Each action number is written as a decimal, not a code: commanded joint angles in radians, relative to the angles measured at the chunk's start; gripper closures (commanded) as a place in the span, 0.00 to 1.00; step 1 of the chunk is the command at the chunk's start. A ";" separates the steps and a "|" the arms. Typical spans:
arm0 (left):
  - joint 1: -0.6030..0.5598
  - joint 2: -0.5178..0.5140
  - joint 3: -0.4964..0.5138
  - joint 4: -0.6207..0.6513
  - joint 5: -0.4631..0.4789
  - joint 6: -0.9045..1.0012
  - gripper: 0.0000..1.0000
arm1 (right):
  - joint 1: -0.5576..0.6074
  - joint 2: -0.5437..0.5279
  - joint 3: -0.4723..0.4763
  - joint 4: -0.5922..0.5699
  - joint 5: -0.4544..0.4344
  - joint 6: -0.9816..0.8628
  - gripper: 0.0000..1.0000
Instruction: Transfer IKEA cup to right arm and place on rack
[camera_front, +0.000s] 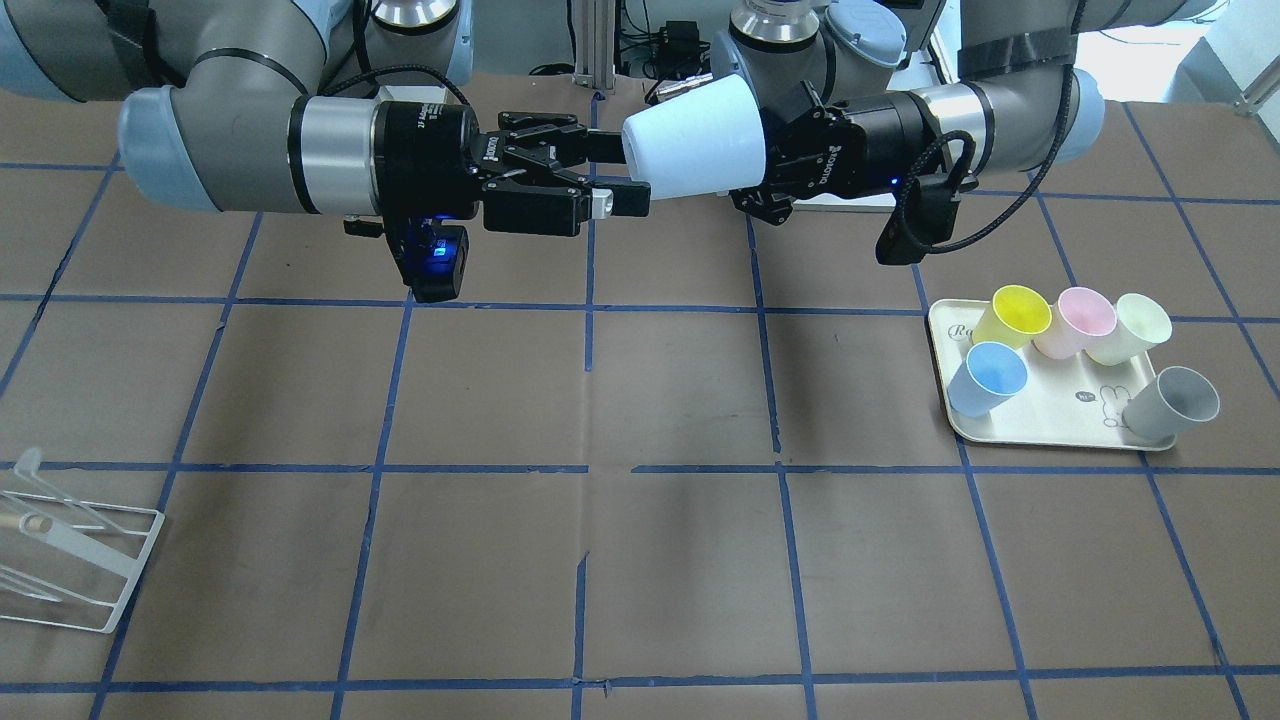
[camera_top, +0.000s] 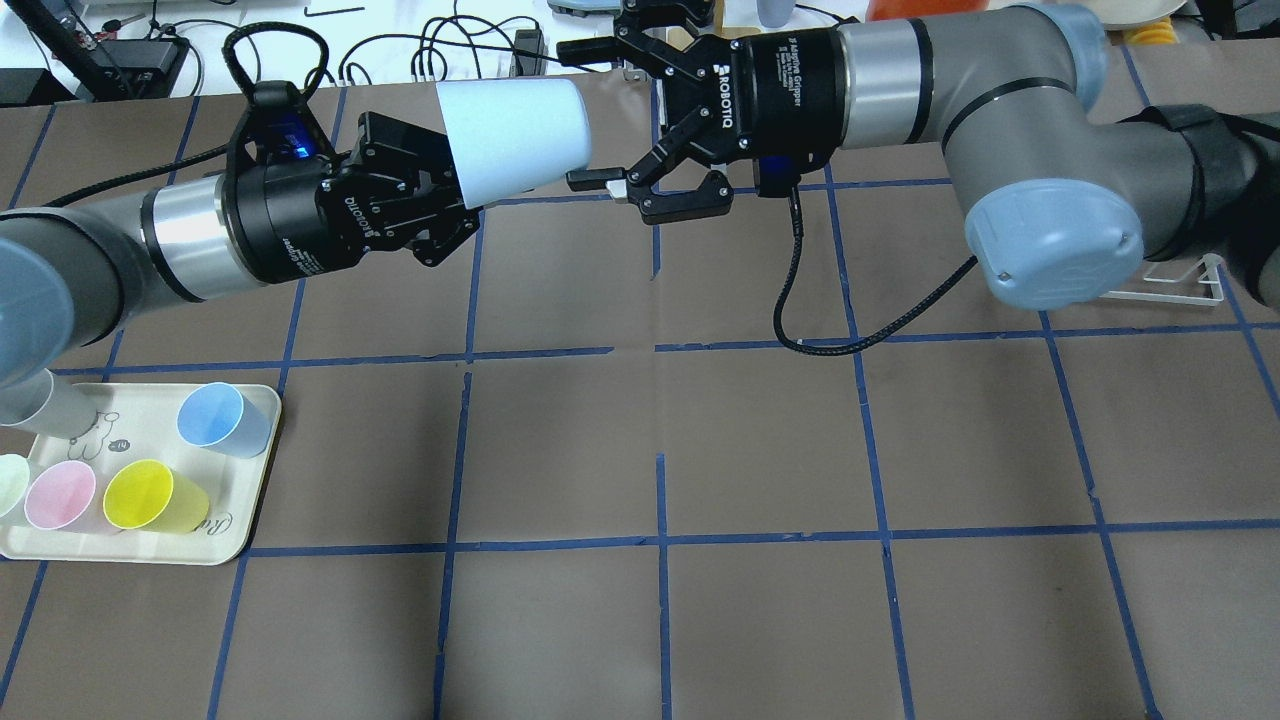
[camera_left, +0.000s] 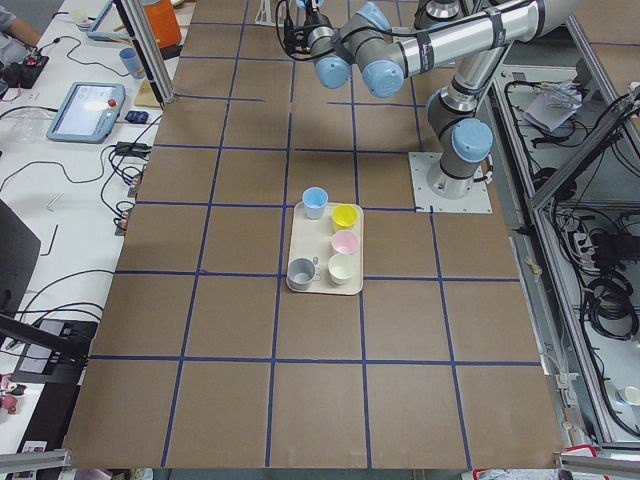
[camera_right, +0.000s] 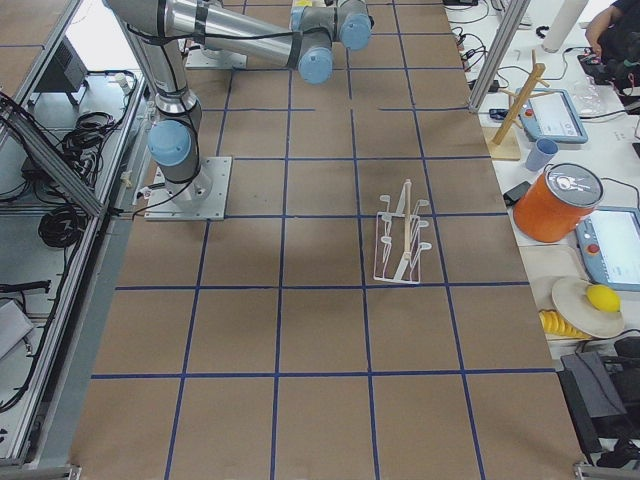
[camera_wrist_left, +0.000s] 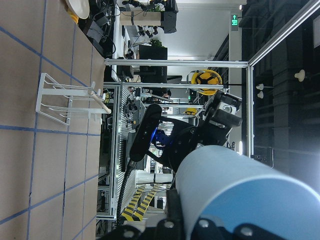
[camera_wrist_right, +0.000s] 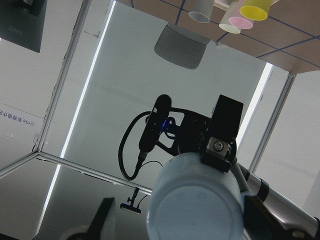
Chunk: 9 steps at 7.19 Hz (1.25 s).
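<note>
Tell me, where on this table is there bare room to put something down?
The table is bare across its whole middle, between tray and rack. The tray is packed with cups. In mid-air, left claw and right claw crowd round the held cup.

The front-facing camera is looking steeply down across the table, the robot's side lying at 12 o'clock, the tray at 4 o'clock and the rack at 8 o'clock. The overhead camera is facing the opposite way, so that tray is sitting at 8 o'clock there. Both side cameras are looking along the table from high and far off. The wrist cameras are sitting very close and rolled, both sharing the IKEA cup, which is filling their lower halves.
</note>
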 joint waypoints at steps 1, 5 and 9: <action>0.000 0.000 0.000 0.000 0.001 0.000 1.00 | 0.014 -0.002 0.001 0.000 0.016 -0.001 0.23; 0.000 -0.006 0.000 0.000 0.004 -0.002 1.00 | 0.014 -0.002 0.001 0.000 0.016 0.001 0.91; 0.000 -0.006 0.000 -0.006 0.004 -0.009 0.00 | 0.011 -0.002 -0.001 0.000 0.016 0.021 0.97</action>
